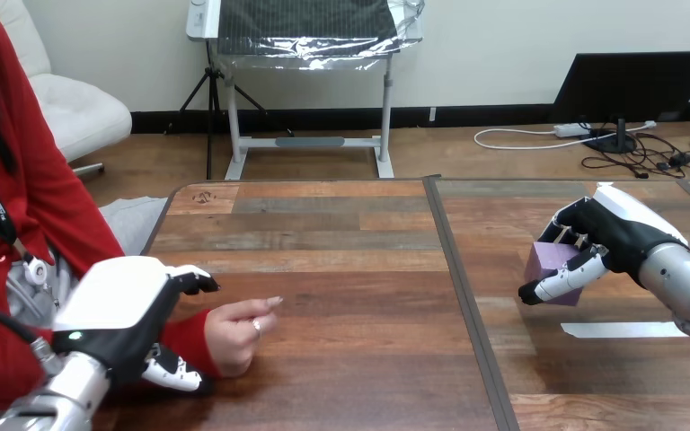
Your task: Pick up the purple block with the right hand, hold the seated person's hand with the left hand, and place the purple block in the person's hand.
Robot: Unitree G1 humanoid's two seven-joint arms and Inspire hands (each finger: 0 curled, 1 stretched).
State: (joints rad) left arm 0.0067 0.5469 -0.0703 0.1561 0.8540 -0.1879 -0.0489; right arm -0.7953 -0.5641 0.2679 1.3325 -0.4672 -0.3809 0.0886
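The purple block [550, 262] is at the right of the table, and my right hand [613, 232] is shut on it, fingers curled over its top and thumb along its front. Whether the block rests on the table or hangs just above it I cannot tell. At the lower left, the person's hand [236, 334] lies loosely curled on the table. My left hand [117, 305] sits over the red-sleeved wrist, with its fingers [196, 281] curled over the far side and its thumb [175, 373] on the near side.
A dark seam [467, 296] runs down the wooden table between the two hands. A strip of white tape [620, 329] lies on the table under my right arm. The person's torso is at the left edge.
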